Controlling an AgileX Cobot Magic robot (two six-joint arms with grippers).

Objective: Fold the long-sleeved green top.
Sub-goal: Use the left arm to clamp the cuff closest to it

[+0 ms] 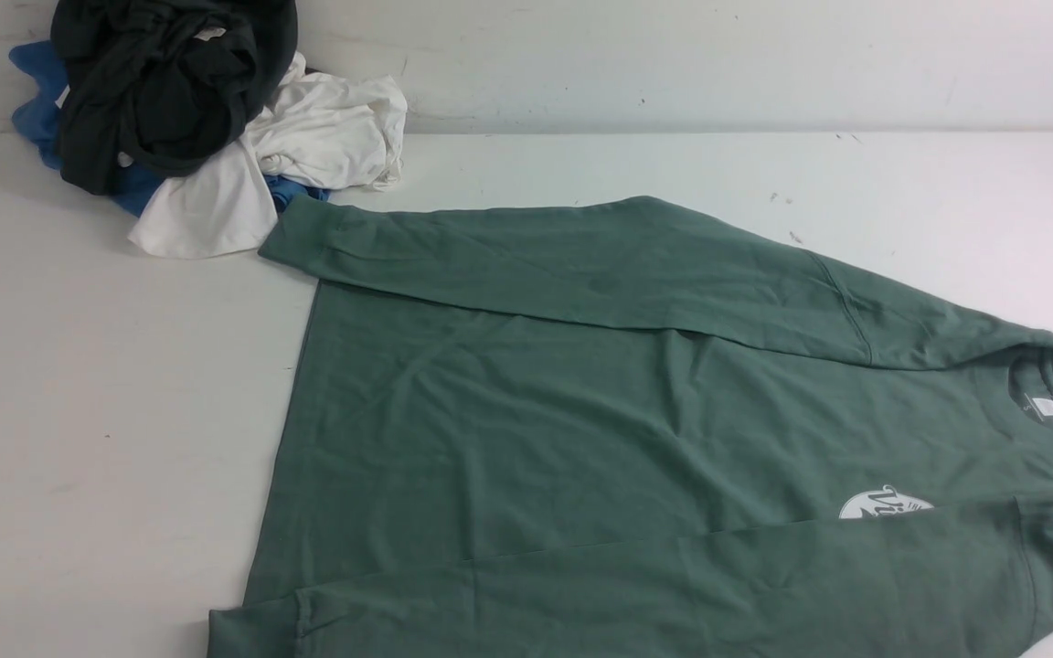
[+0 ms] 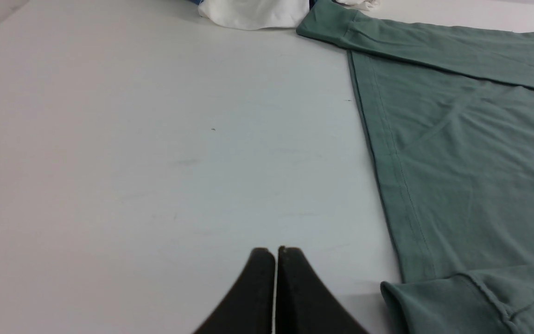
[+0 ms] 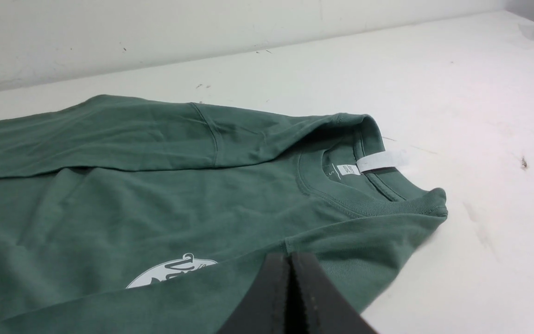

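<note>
- At the far left, a blackish garment [image 1: 161,82], a white garment [image 1: 307,146] and a blue one [image 1: 37,100] are heaped at the desk's [image 1: 79,411] back corner. The far sleeve's cuff [image 1: 293,238] lies right beside the white one, so a dragged fold could snag that heap.
- The left hand [image 2: 276,253] shows only in its wrist view. It is pressed shut on nothing, over bare desk beside the hem and the near cuff [image 2: 415,301].
- The green long-sleeved top [image 1: 581,411] lies flat mid-desk, hem to the left and collar to the right, with both sleeves laid across the body. A careless lift of the hem could let those loose sleeves slide off.
- The right hand [image 3: 290,257] is closed and empty over the near sleeve, by the collar. Its wrist view shows the neck label [image 3: 380,160] poking out most clearly. The front view gives the whole layout but shows neither hand.
</note>
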